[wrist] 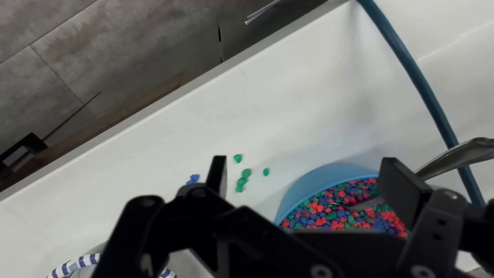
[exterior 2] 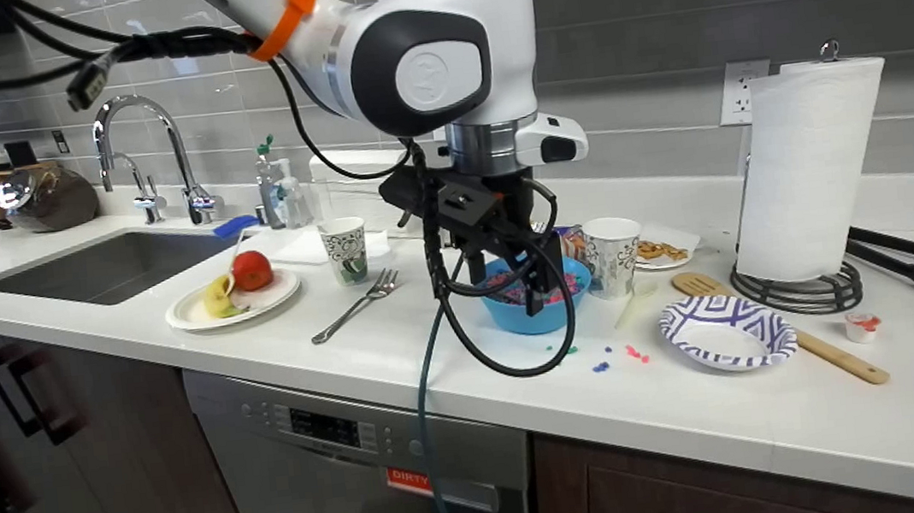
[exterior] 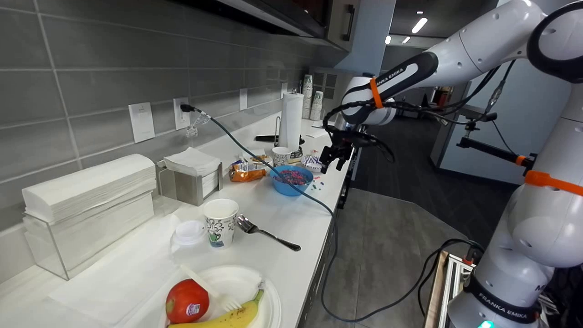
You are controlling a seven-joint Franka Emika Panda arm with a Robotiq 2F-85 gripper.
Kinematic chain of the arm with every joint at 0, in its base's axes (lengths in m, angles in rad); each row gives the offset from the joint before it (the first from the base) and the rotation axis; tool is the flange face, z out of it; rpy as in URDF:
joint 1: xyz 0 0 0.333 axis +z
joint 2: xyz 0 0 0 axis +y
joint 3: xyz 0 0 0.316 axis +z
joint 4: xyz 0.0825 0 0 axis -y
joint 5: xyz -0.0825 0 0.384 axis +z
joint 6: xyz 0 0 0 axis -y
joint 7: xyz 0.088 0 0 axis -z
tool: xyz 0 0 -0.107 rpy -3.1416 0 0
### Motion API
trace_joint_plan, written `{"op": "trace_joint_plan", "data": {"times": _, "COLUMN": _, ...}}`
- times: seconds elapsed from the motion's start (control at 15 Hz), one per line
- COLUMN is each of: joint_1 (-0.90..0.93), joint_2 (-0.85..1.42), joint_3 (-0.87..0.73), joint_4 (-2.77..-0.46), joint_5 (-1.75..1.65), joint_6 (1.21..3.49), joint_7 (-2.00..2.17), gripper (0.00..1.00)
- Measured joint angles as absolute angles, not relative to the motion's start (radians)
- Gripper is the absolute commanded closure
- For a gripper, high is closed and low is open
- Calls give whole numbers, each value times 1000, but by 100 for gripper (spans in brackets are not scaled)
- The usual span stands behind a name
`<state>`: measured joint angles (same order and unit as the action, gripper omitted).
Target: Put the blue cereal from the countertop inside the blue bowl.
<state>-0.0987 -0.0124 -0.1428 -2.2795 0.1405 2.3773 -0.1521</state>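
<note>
Blue cereal pieces [wrist: 193, 178] lie on the white countertop [wrist: 293, 96], also visible in an exterior view [exterior 2: 601, 366]. Green pieces [wrist: 246, 173] lie beside them, and pink pieces [exterior 2: 636, 354] show in an exterior view. The blue bowl [wrist: 328, 175] stands on the countertop, filled with red, blue and green pieces; both exterior views show it [exterior: 286, 187] [exterior 2: 529, 319]. A metal utensil [wrist: 459, 154] rests in it. My gripper [wrist: 305, 173] is open and empty above the bowl's near side. In the wrist view one finger is beside the loose pieces, the other over the bowl.
A teal cable [wrist: 418, 81] crosses the countertop beside the bowl. A patterned paper bowl [exterior 2: 728, 333], wooden spatula [exterior 2: 839, 359], paper cup [exterior 2: 612, 256] and paper towel roll [exterior 2: 813, 173] stand on one side. A fork [exterior 2: 355, 307] and fruit plate [exterior 2: 192, 314] lie on the other.
</note>
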Motion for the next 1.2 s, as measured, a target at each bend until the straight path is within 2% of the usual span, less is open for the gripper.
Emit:
{"op": "trace_joint_plan", "data": {"times": 0.27, "joint_1": -99, "joint_2": -10, "joint_3": -141, "joint_4": -2277, "joint_5": 142, "joint_6": 2377, "joint_7": -188, "gripper": 0}}
{"op": "trace_joint_plan", "data": {"times": 0.6, "joint_1": -113, "joint_2": 23, "joint_3": -143, "joint_4": -2274, "joint_5": 156, "joint_6": 2353, "joint_7": -426, "gripper": 0}}
{"op": "trace_joint_plan", "data": {"times": 1.2, "joint_1": -159, "joint_2": 178, "joint_3": -136, "joint_4": -2178, "joint_5": 176, "joint_6": 2353, "joint_7": -748, "gripper": 0}}
